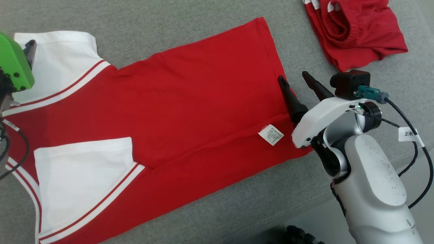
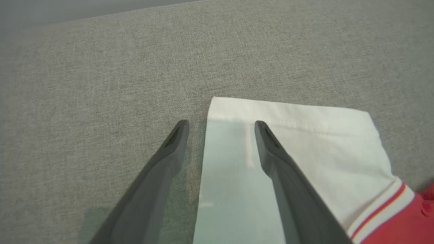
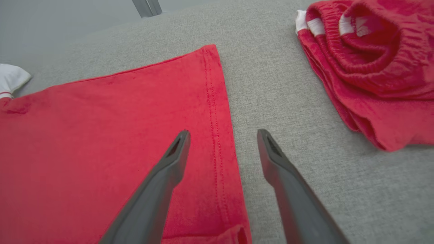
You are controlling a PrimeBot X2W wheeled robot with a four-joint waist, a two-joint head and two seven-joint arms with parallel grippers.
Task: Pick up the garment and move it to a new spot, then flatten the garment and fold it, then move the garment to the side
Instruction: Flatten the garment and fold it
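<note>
The garment (image 1: 190, 101) is a red T-shirt with white sleeves, spread flat on the grey cloth surface (image 1: 203, 27). Its near long side is folded over, with one white sleeve (image 1: 81, 176) lying on the red body and a white care label (image 1: 271, 134) showing. My right gripper (image 1: 293, 76) is open and straddles the hem edge (image 3: 217, 142), one finger over red fabric and one over bare surface. In the left wrist view my left gripper (image 2: 221, 123) is open over the outer corner of the other white sleeve (image 2: 305, 145). Nothing is held.
A second red garment (image 1: 356, 30) with white trim lies bunched at the far right, also seen as a crumpled red pile (image 3: 373, 67). Black cables (image 1: 413, 149) trail beside my right arm. Bare grey surface lies between the two garments.
</note>
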